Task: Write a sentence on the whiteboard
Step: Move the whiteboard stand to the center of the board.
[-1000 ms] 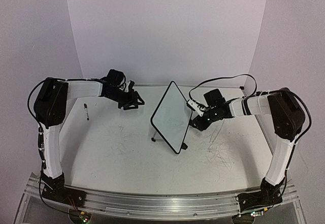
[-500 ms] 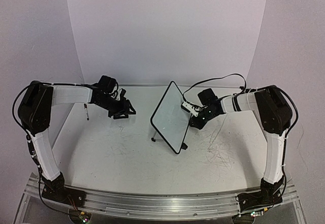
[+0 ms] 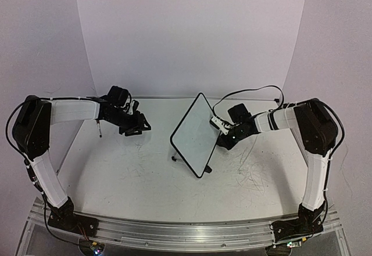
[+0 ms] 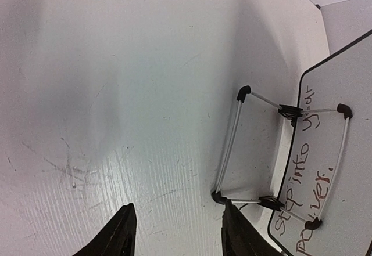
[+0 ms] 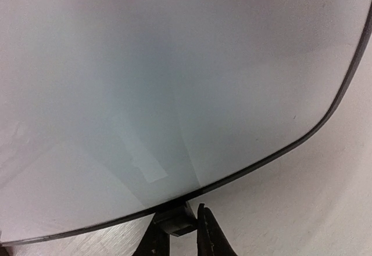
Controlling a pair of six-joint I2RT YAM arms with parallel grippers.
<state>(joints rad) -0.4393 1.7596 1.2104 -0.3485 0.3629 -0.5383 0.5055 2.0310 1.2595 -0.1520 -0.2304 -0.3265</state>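
The whiteboard (image 3: pixel 195 133) stands tilted on its wire stand at mid table. My right gripper (image 3: pixel 221 132) is at its right edge, shut on a small black block (image 5: pixel 174 220) on the rim; in the right wrist view (image 5: pixel 181 226) the board face (image 5: pixel 174 82) is blank. My left gripper (image 3: pixel 136 128) is open and empty, low over the table left of the board. The left wrist view (image 4: pixel 180 235) shows the board's other face (image 4: pixel 343 163) behind the stand wires (image 4: pixel 229 145), with brown writing reading "Step into your power". No "Good energy flows" sentence shows.
A dark marker (image 3: pixel 99 131) lies on the table at the far left, just beside my left arm. Faint grey scribbles (image 3: pixel 250 177) mark the white tabletop (image 3: pixel 145 175). A black cable loops over the right arm near the back wall.
My left gripper has drawn back to the left, away from the board. The board has shifted slightly left with my right gripper at its edge.
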